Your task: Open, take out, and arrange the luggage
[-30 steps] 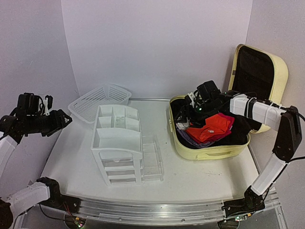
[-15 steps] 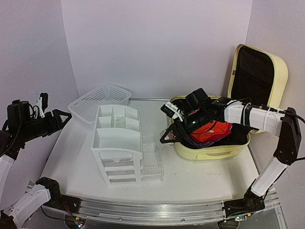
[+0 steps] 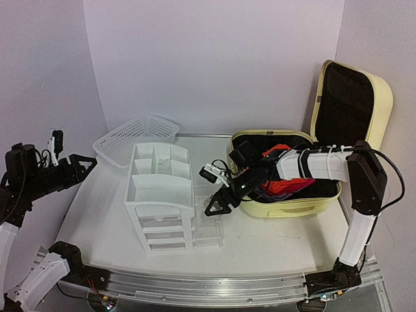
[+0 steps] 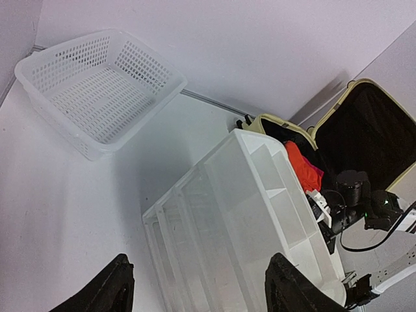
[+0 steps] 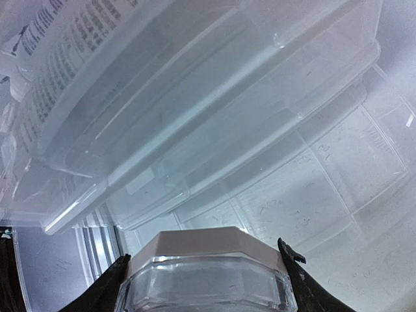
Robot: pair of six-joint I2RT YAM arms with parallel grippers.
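Right wrist: right gripper point(image 3: 217, 203) grips clear pale-lidded jar point(image 5: 205, 289) over open drawer point(image 3: 209, 224) of drawer organizer point(image 3: 159, 188); left gripper point(image 4: 195, 286) spread wide; luggage point(image 3: 292, 207) lid up.

The left tool point(image 3: 86, 162), black and two-fingered, hovers well left of the white plastic drawer organizer point(image 3: 159, 190), its fingers spread wide on nothing. The right arm stretches low toward the organizer's right side, the right tool point(image 3: 218, 203) gripping a clear faceted jar with a pale pink lid point(image 5: 205, 276).

Small dark print on a label point(image 5: 49, 62) of the clear drawer organizer point(image 5: 214, 110), right wrist view, is too blurred to read; no other lettering is legible.
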